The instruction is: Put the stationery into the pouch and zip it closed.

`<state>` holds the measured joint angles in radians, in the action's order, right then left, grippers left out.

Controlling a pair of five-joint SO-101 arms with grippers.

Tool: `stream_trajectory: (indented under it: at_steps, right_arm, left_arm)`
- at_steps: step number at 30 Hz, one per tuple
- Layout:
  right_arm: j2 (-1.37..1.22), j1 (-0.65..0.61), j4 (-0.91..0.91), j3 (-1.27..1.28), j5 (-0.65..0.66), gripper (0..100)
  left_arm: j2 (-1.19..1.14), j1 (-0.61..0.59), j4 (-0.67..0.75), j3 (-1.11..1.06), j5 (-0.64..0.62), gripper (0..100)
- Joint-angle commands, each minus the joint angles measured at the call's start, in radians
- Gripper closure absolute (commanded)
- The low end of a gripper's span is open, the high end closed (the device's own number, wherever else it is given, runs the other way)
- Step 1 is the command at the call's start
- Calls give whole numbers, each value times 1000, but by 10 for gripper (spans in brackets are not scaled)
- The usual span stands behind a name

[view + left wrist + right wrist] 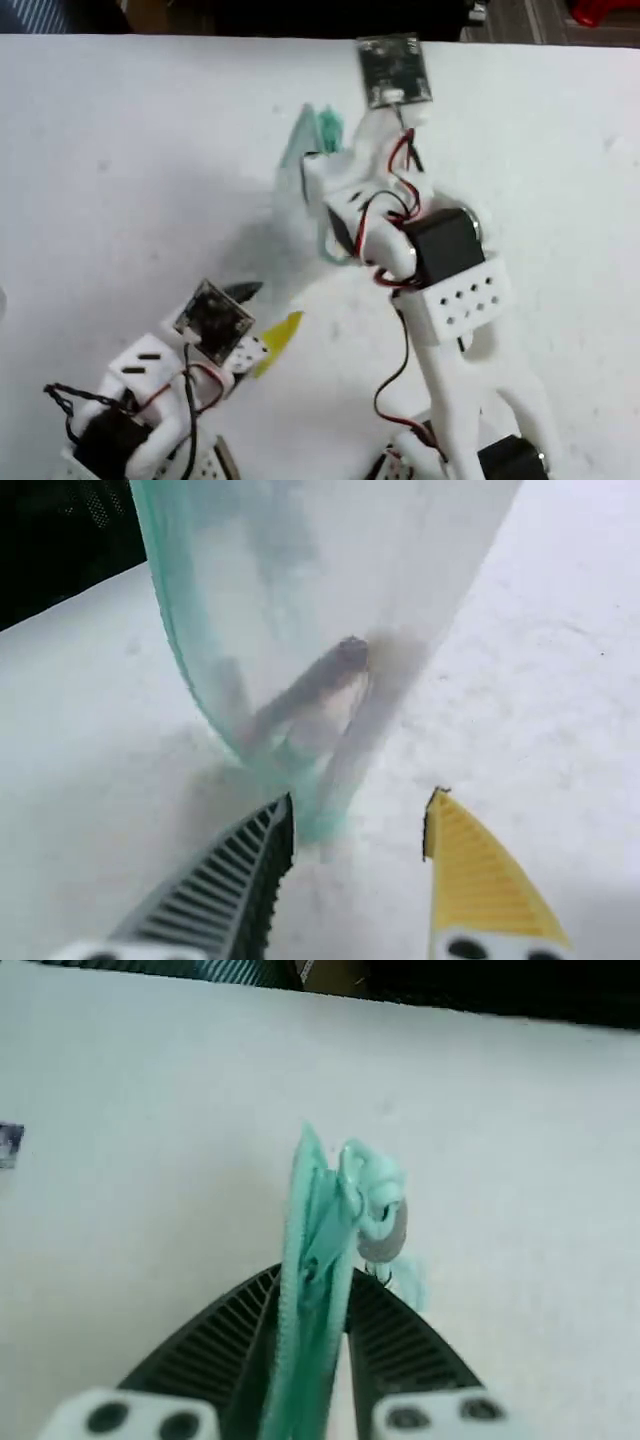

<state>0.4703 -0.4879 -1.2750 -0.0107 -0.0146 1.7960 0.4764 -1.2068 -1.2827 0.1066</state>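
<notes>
The pouch [298, 160] is translucent with a green zip edge and stands on its lower end in mid table. My right gripper [315, 1280] is shut on the green zip edge [312, 1210], beside the pale zip pull [375, 1205]. In the high view that gripper [318, 180] comes down on the pouch from above. Through the pouch wall [300, 570] I see dark, pen-like stationery [310, 685] inside. My left gripper [360, 805] is open just short of the pouch's lower corner, black finger [240, 880] on one side and yellow finger [480, 880] on the other. It lies at the front left [272, 305].
The white table [120, 170] spreads bare to the left and far side. The right arm's body [450, 290] crosses the right half. A small dark item [8, 1145] shows at the left edge of the right wrist view.
</notes>
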Motion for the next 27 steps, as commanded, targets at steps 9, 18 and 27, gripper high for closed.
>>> stream_trajectory:
  at_steps: [9, 18, 27]
  right_arm:
    - [213, -87, -363, -133, 987, 981]
    - [289, -90, -444, 5, 1260, 981]
    - [516, -426, -444, 348, 1587, 981]
  left_arm:
    - [-8, -297, 238, -87, -21, 774]
    - [-8, -344, 262, -87, -72, 774]
    - [-10, -395, 299, -94, -282, 771]
